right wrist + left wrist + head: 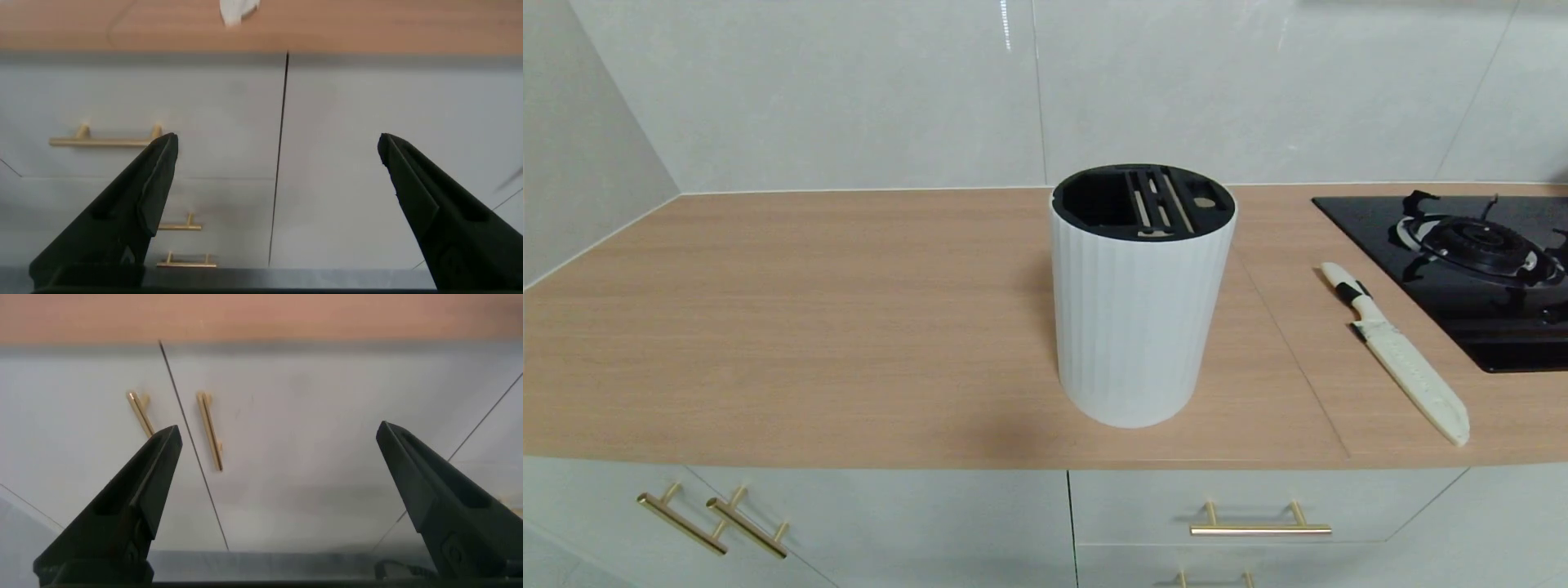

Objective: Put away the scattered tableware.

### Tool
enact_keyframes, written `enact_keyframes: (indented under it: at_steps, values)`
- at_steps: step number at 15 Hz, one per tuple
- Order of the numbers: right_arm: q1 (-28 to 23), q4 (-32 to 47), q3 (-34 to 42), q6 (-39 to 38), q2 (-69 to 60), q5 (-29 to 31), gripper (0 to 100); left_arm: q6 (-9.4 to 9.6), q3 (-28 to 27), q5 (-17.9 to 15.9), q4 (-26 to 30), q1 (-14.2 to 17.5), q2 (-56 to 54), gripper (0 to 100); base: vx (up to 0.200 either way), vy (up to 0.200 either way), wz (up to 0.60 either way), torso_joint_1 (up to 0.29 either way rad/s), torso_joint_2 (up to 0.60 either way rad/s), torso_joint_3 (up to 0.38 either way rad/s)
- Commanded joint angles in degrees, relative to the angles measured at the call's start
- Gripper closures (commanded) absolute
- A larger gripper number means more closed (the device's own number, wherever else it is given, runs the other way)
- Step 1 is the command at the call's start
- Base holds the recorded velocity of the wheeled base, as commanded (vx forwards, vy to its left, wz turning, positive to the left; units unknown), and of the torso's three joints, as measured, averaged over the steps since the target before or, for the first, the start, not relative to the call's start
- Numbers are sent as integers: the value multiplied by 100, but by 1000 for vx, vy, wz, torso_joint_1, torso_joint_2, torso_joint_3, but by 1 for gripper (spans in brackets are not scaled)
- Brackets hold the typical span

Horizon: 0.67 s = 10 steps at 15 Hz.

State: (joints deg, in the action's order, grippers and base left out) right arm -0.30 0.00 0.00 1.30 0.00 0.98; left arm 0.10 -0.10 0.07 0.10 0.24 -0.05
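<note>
Knife [1395,351] at three o'clock of holder [1135,327] looks light, stiff, slick, so grab the handle [1346,287]; left gripper [278,431], right gripper [276,140] both gape.

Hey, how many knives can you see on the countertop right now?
1. The white knife lies flat on the countertop, between the white knife holder and the stove, blade tip toward the front edge. Nothing sticks out of the holder's slots.

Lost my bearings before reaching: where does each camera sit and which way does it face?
Head: up high, looking down at counter, holder, knife.
Left wrist: higher than the counter edge, facing cabinet handles; open left gripper frames it.
Right wrist: equally high, facing drawer handle; open right gripper frames it.
Shared: head and right wrist both catch the knife.
</note>
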Motion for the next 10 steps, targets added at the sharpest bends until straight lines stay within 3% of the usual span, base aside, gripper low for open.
enact_keyframes:
  at_steps: [1, 10]
  values:
    - [4, 0, 0, 1, 9, -1, 0, -1, 1, 1, -1, 2, 5, 0, 0, 0, 0, 246, -496, -256]
    - [4, 0, 0, 1, 9, -1, 0, -1, 1, 1, -1, 2, 5, 0, 0, 0, 0, 260, -537, -276]
